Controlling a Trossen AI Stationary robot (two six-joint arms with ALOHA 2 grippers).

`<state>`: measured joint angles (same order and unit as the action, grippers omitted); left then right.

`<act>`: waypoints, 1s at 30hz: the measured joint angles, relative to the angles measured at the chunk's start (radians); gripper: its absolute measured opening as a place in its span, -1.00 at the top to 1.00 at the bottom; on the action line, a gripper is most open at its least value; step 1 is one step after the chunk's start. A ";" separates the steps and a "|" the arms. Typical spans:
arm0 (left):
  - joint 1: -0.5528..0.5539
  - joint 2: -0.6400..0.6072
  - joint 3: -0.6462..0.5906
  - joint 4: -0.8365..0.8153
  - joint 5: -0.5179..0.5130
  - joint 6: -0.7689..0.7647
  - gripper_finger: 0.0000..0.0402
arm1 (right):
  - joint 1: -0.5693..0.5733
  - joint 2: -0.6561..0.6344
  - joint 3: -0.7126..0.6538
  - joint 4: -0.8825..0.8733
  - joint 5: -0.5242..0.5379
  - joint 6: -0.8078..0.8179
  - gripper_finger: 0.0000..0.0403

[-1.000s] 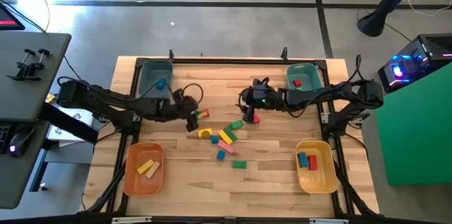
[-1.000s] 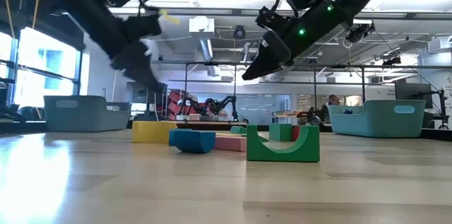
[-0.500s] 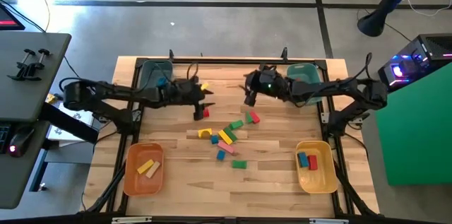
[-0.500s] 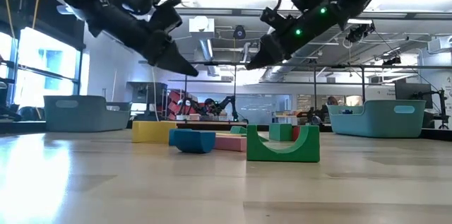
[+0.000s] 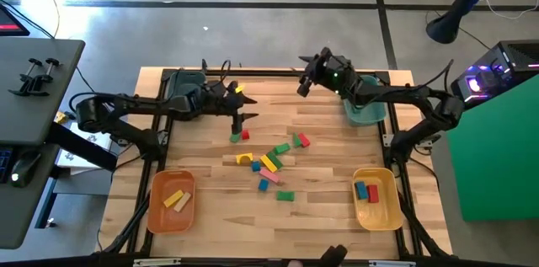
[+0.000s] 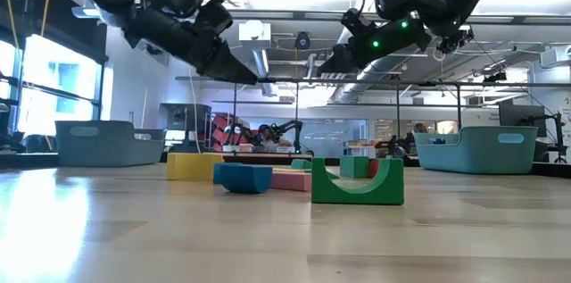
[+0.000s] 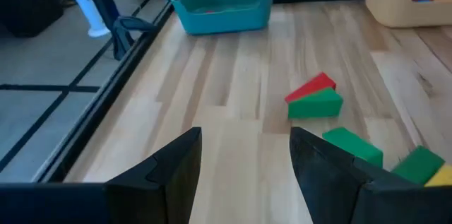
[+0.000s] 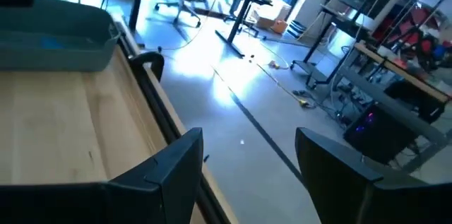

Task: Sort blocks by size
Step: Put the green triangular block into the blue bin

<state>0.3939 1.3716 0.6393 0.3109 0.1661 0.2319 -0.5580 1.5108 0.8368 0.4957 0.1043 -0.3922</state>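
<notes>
Left gripper [image 5: 243,120] is raised over the table's [image 5: 337,216] far-left area, just beside the left teal bin [image 5: 181,88]; its fingers [image 7: 169,174] stand apart with bare wood between them, nothing held. Right gripper [image 5: 301,87] hangs at the table's far edge, left of the right teal bin [image 5: 364,114]; its fingers [image 8: 166,171] are likewise spread and empty, and its wrist camera looks past the table edge onto the room floor. In the low view both arms sit high above the tabletop, clear of the blocks. Loose blocks lie mid-table: a small red block [image 5: 245,135] with a green one [image 5: 235,138] touching it, near the left gripper; a red block [image 5: 302,141] beside a green one [image 5: 282,147]; a yellow arch [image 5: 244,158]; a yellow bar [image 5: 269,164] among green, pink and blue pieces; a pink block [image 5: 264,184]; and a green arch [image 5: 285,195] nearest the front. The low view shows that green arch [image 6: 357,182] upright, with a blue block [image 6: 243,178] and a yellow block [image 6: 194,166] behind it. The orange bin [image 5: 173,201] at front left holds two yellowish bars. The yellow bin [image 5: 376,197] at front right holds blue and red blocks. The left wrist view shows a red wedge [image 7: 311,87] resting against a green wedge [image 7: 316,103]. Contents of the right teal bin are hidden by the arm.
</notes>
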 joint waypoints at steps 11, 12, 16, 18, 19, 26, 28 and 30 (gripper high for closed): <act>-0.122 0.105 0.059 -0.066 -0.136 0.064 0.01 | -0.002 0.000 0.000 -0.110 -0.208 0.015 -0.10; -0.142 0.123 0.059 -0.056 -0.138 0.066 0.01 | 0.007 0.000 0.000 -0.117 -0.212 0.018 -0.10; -0.231 0.170 0.058 0.011 -0.135 -0.006 0.01 | 0.046 -0.012 0.000 -0.158 -0.213 0.111 -0.10; -0.271 0.178 0.058 0.044 -0.134 -0.066 0.01 | 0.072 -0.031 0.000 -0.212 -0.212 0.128 -0.10; -0.293 0.180 0.058 0.051 -0.134 -0.086 0.01 | 0.088 -0.042 0.000 -0.241 -0.213 0.136 -0.10; -0.451 0.203 0.059 0.060 -0.272 -0.175 0.01 | 0.238 -0.089 0.000 -0.401 -0.213 0.270 -0.10; -0.492 0.225 0.059 0.096 -0.401 -0.211 0.00 | 0.295 -0.094 0.000 -0.441 -0.210 0.281 -0.10; -0.508 0.255 0.074 0.126 -0.511 -0.316 -0.01 | 0.354 -0.098 0.000 -0.463 -0.176 0.288 -0.10</act>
<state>-0.1144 1.6266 0.7130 0.4370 -0.3446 -0.0840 -0.2041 1.4128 0.8368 0.0325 -0.0721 -0.1047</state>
